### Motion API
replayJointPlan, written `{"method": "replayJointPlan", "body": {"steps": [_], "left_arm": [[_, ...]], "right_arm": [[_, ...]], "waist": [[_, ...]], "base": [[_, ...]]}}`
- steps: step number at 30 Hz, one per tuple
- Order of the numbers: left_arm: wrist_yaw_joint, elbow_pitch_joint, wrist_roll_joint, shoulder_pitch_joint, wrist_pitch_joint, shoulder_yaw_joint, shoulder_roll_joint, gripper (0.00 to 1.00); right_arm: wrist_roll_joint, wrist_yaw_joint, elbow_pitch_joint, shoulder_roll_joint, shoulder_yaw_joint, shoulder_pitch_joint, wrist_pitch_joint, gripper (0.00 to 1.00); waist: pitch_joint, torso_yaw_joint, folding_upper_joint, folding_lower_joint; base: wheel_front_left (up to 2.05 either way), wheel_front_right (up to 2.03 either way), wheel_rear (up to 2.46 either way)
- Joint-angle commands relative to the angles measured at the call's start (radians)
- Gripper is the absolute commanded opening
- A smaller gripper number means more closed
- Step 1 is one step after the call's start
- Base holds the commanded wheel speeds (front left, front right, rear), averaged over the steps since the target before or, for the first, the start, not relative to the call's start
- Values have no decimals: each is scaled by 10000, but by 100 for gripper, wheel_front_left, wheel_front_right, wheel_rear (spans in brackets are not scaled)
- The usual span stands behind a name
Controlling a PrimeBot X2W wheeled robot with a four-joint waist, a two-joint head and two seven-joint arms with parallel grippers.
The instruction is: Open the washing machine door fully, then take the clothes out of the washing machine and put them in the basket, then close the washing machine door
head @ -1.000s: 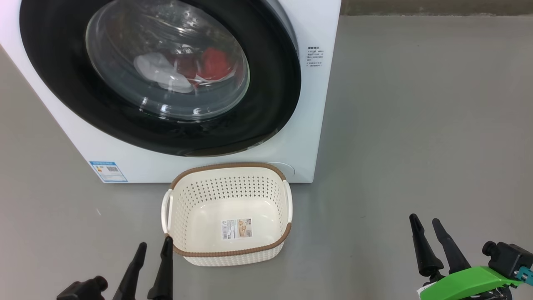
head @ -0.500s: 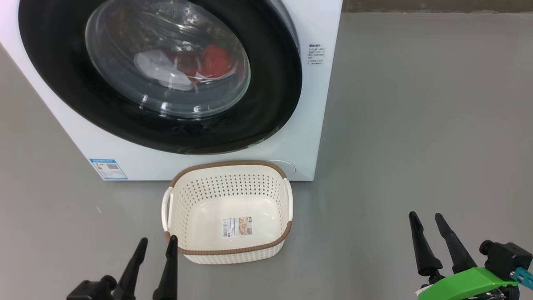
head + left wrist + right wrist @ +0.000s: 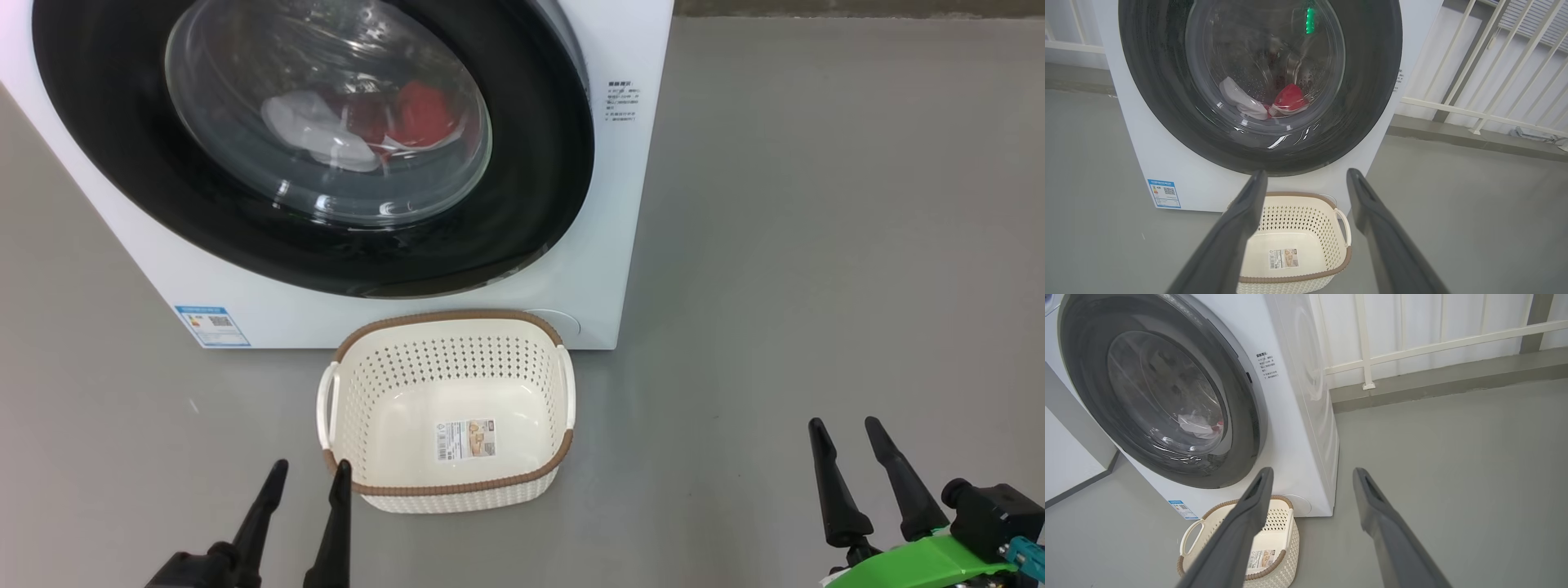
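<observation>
Two tools sit low in the head view. The left tool (image 3: 312,467) is lower left with fingers spread and empty, one tip overlapping the near-left corner of the basket (image 3: 457,359); can't tell if it touches. The right tool (image 3: 843,425) is lower right, spread and empty, well apart from the basket. The basket sits on the grey floor (image 3: 816,245) just in front of the washing machine (image 3: 620,204), paper label (image 3: 465,439) on its bottom. The washing machine door (image 3: 122,147) is shut, with the red and white clothes (image 3: 416,114) behind the glass. Left wrist view: fingers wide, basket below between them, clothes low in the drum, blue label (image 3: 1164,193) on the machine front. Right wrist view: fingers wide, door flush with the front, basket at lower left, white railing (image 3: 1412,347) behind.
</observation>
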Motion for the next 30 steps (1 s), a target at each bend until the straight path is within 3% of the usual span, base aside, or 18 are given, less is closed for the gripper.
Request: {"method": "replayJointPlan", "body": {"steps": [1,11,30], "left_arm": [[56,-279,215,-76,-178,299,129,100],[28,-46,880,29,-471,432,156,100],[-72,258,456,36,-471,597,156,100]], "right_arm": [[-299,110,-318,-104,161,-39,-175,100],[-1058,121,-430,-73,70,106,-458,100],[-842,121,-431,8,30,229,-458,100]], "waist": [[1,6,0,0],[-128,20,0,0],[-181,-6,0,0]], "base": [[0,0,0],[0,0,0],[0,0,0]]}}
